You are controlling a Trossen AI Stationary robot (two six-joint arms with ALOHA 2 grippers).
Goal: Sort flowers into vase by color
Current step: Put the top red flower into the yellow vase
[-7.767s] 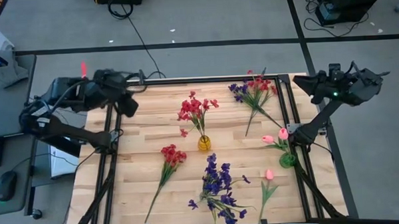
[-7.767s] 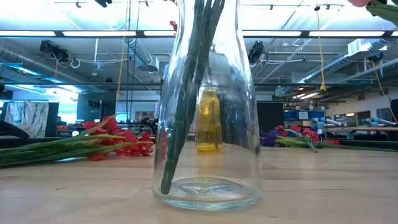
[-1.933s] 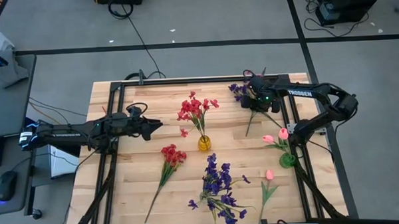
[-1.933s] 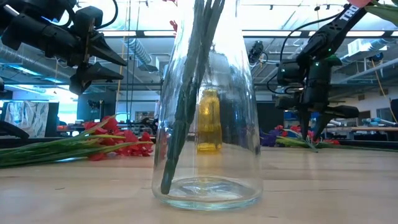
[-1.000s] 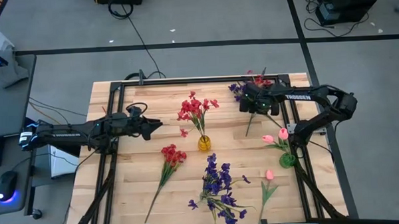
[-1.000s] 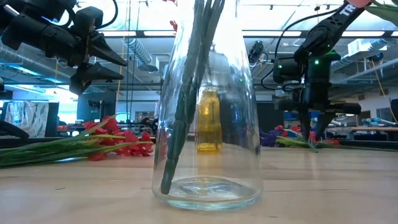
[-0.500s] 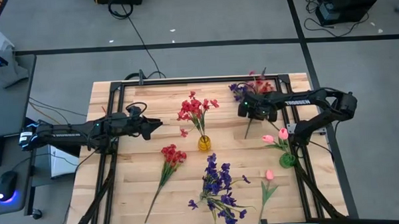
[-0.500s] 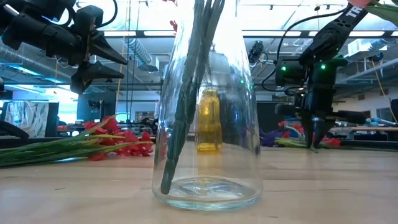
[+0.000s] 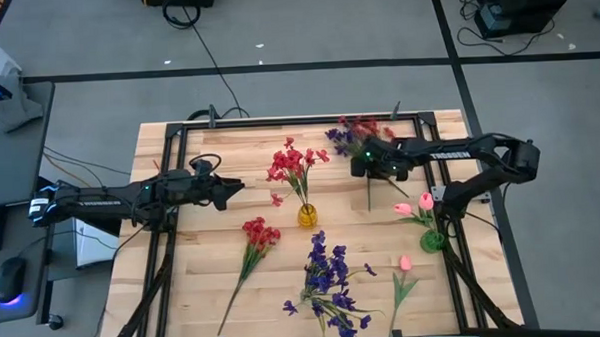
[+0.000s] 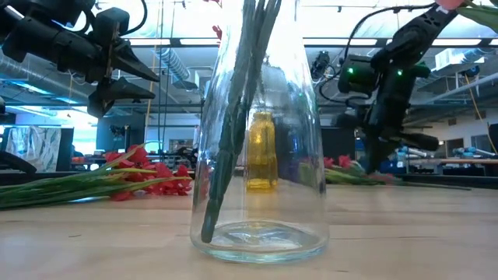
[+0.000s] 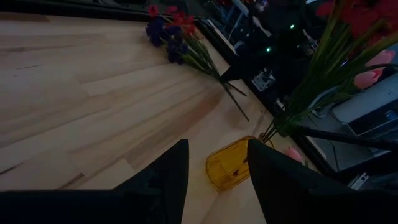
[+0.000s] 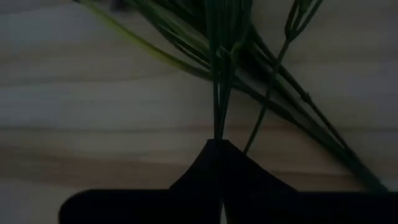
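Yellow vase (image 9: pixel 308 215) at table centre holds red flowers (image 9: pixel 293 165). Green vase (image 9: pixel 434 240) at the right edge holds pink tulips (image 9: pixel 413 206). Clear vase (image 10: pixel 259 155), front centre, holds green stems; its purple blooms (image 9: pixel 327 270) show only in the high view. A loose red sprig (image 9: pixel 254 240) and a pink bud (image 9: pixel 404 264) lie low in the high view.

Right gripper (image 9: pixel 365 164), upper right of centre, jaws pressed together on stems (image 12: pixel 219 93) of the mixed red-purple bunch (image 9: pixel 351 134); the right wrist view shows the pinch, though which colour stem is hard to say.

Left gripper (image 9: pixel 233 190), left of centre, jaws partly spread, holding nothing; its wrist view faces the yellow vase.
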